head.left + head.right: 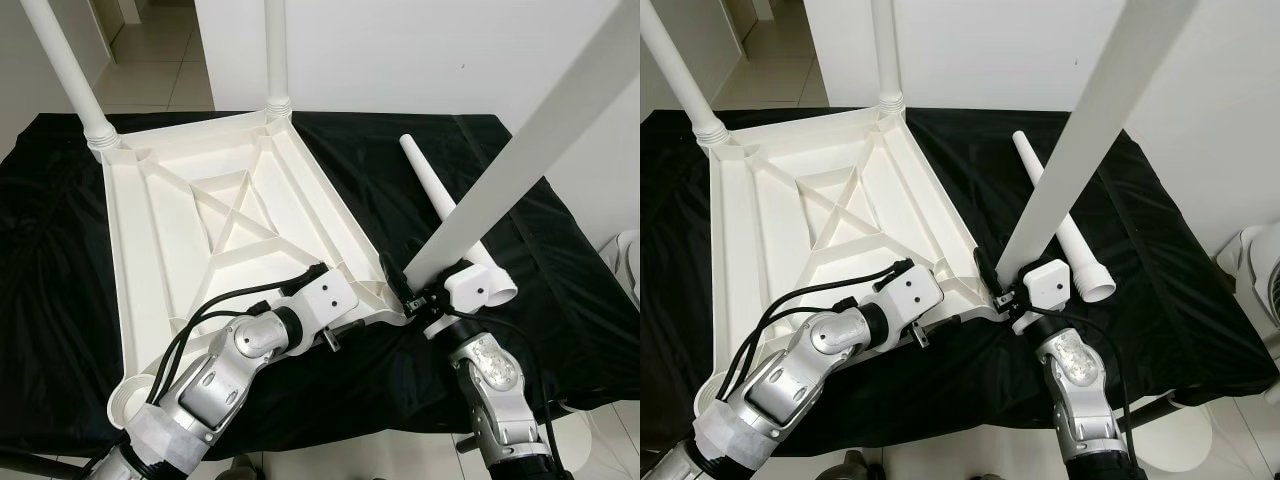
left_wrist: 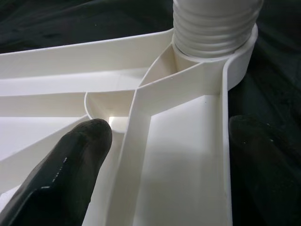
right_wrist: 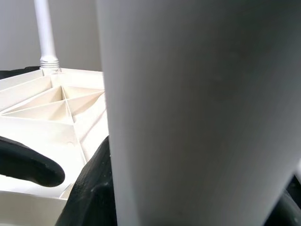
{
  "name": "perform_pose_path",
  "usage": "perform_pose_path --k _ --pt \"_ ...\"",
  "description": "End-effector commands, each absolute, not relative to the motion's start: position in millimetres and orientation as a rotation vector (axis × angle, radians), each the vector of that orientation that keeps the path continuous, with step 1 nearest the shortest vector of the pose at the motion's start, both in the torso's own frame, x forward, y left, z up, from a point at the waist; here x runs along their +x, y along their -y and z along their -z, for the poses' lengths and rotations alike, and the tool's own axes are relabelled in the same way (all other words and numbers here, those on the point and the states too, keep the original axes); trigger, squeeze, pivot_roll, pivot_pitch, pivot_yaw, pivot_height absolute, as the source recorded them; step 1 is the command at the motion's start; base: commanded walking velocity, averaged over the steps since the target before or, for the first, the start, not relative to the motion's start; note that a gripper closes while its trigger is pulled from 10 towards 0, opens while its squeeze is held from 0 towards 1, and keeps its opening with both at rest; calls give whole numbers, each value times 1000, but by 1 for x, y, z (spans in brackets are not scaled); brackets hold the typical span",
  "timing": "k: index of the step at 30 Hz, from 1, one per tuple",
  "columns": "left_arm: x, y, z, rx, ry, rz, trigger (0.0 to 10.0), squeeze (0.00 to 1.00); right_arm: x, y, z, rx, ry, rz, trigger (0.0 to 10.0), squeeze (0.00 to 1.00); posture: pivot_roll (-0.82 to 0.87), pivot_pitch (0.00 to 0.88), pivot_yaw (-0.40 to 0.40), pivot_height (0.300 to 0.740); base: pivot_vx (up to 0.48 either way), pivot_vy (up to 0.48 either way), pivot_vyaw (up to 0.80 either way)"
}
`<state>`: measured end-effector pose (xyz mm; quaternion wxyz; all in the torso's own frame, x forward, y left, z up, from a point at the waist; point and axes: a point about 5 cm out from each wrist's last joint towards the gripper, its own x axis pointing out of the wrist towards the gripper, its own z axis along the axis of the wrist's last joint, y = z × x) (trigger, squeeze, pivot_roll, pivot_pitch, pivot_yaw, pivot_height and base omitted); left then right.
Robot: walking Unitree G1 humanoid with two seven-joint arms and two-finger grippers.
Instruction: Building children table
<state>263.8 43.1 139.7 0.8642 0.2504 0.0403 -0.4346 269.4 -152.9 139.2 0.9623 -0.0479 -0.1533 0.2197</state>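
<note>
a black cloth [image 1: 560, 250] covers the work surface, creased and hanging over the near edge. behind it stands a white wall [image 1: 430, 50]. at the far left a doorway opens onto a pale tiled floor [image 1: 160, 70]. a white rounded object [image 1: 1260, 270] sits at the right edge, too cropped to tell.

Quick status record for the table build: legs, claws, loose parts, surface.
tabletop: upside down on black cloth
legs fitted: two at the far corners
right claw: shut on third leg, its lower end at the near right corner, tilted
left claw: open, straddling the tabletop's edge by that corner
loose leg: lying on cloth beside the tabletop
near left socket: empty
</note>
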Motion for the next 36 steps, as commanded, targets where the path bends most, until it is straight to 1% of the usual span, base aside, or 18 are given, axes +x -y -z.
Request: perform_pose_path --k 1,21,23,27,36 --pt "264 -46 -141 536 -86 897 10000 0 268 158 -114 -75 161 -419 10000 0 125 86 28 740 0 0 0" --pt "264 -46 -142 538 -83 891 10000 0 274 160 -104 -93 24 -406 10000 0 125 86 22 740 0 0 0" --pt "264 -46 -142 538 -83 892 10000 0 274 159 -101 -96 -25 -411 10000 0 124 87 22 740 0 0 0" --pt "264 -46 -142 539 -82 893 10000 0 274 159 -98 -94 -54 -417 10000 0 122 85 24 740 0 0 0" --pt "263 -44 -142 539 -80 901 10000 0 275 162 -96 -83 -93 -409 10000 0 120 82 23 740 0 0 0"
